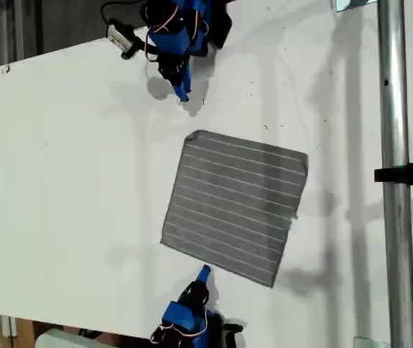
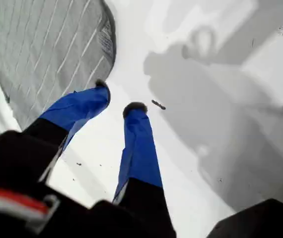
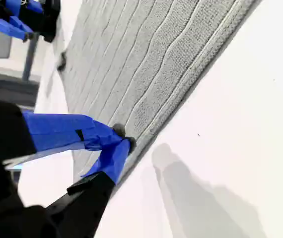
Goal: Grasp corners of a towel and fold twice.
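White tabletop (image 1: 61, 181) bore the towel (image 1: 235, 206) flat; my first gripper (image 2: 116, 99) hung parted beside a corner (image 2: 104, 44), my second gripper (image 3: 123, 138) pinched together at its edge, seemingly readying grasps.

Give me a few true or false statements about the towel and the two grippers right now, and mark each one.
1. The towel lies spread flat on the table. True.
2. My first gripper is shut on a towel corner. False: its fingers are apart, over bare table beside the corner.
3. My second gripper is at the towel's edge with its fingers nearly together. True.
4. The towel is folded in half. False: it is unfolded, one layer.
5. The towel is plain grey. False: it has thin white stripes.
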